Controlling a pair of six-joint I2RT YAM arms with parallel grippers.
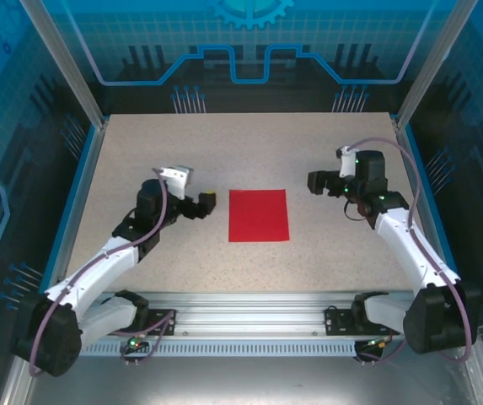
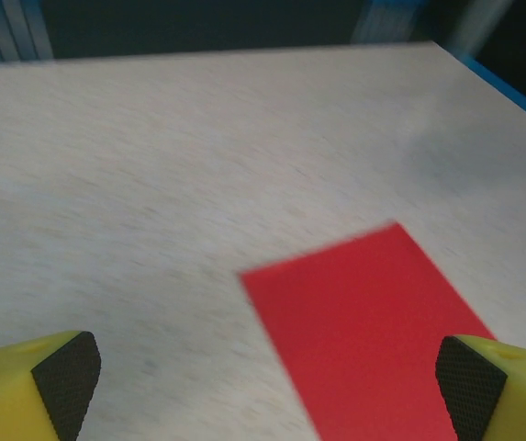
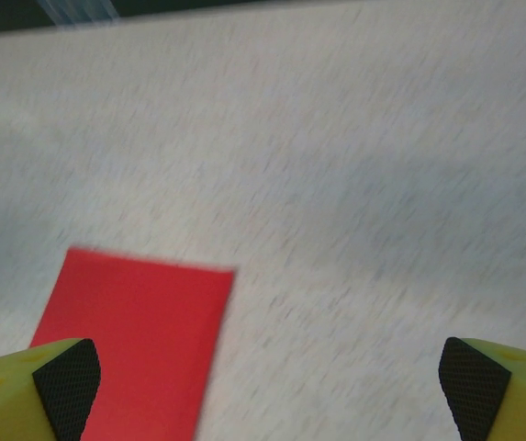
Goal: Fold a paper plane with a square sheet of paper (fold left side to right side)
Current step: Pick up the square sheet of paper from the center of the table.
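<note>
Speckled beige table (image 1: pixel 140 143) in blue-walled enclosure: one red square sheet of paper (image 1: pixel 258 215), flat at centre, unheld; left gripper (image 1: pixel 211 202) just beside its left edge, right gripper (image 1: pixel 312 181) nearby at right, both jaws wide.

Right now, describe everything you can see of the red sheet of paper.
The square sheet of paper is thin, plain bright red, unmarked, with no crease visible. It lies flat and unfolded near the middle of the speckled table, edges roughly square to the table's sides. Nothing rests on it. The left gripper hangs just off its left edge and the right gripper farther off its right side; both are open and neither touches it.
</note>
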